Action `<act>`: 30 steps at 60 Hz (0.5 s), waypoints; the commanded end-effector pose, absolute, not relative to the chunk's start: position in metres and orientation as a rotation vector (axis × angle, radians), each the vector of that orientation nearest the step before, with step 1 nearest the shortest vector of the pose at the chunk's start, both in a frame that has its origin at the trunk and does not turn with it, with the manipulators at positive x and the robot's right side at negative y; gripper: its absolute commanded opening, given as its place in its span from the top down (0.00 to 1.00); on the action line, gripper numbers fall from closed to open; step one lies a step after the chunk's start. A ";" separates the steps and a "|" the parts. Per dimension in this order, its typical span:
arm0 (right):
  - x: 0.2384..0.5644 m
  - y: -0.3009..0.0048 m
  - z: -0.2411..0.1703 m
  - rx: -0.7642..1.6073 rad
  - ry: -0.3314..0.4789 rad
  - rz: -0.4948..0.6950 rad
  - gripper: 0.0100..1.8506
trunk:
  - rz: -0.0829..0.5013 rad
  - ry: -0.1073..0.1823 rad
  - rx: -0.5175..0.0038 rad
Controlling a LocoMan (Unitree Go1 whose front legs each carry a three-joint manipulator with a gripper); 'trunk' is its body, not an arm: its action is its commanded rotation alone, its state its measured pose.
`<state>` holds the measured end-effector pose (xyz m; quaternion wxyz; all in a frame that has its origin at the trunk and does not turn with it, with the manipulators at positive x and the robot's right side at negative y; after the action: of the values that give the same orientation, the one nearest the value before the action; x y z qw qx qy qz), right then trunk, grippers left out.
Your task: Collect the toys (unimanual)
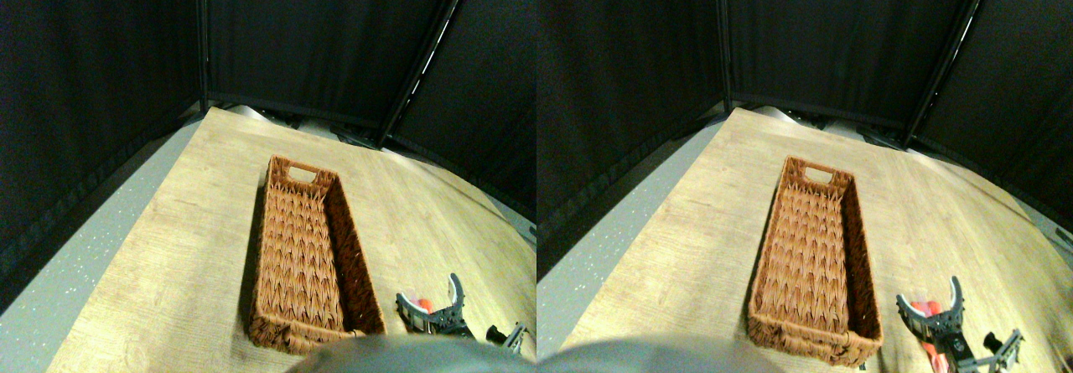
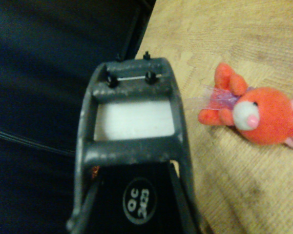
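Observation:
A red plush toy [image 1: 424, 306] with a white snout and a pink nose lies on the wooden floor to the right of the basket's near end. My right gripper [image 1: 428, 292] is open, its two curved jaws spread on either side of the toy. In the wrist view the same red toy [image 2: 263, 114] lies on the wood beside the dark jaw frame, with a purple ribbon at its neck. No other toy shows.
A long brown wicker basket [image 1: 352, 256] lies lengthwise in the middle of the wooden floor [image 1: 184, 247] with nothing inside it. Grey speckled flooring [image 1: 75, 264] runs along the left. Black curtains [image 1: 293, 29] close off the back and both sides.

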<state>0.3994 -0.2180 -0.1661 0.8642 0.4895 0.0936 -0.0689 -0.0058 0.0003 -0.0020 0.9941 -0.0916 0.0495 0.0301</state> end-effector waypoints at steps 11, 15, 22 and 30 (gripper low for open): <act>0.408 -0.236 -0.189 1.146 0.206 -0.164 0.56 | 0.061 0.138 -0.176; 0.406 -0.241 -0.194 1.163 0.208 -0.164 0.56 | 0.056 0.143 -0.174; 0.402 -0.248 -0.203 1.195 0.192 -0.192 0.58 | 0.049 0.146 -0.172; 0.400 -0.257 -0.212 1.280 0.188 -0.225 0.57 | 0.040 0.148 -0.164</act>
<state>0.3979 -0.2524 -0.2147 0.8043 0.5762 0.1041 -0.1013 -0.0055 -0.0045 -0.0029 0.9953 -0.0750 0.0587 0.0177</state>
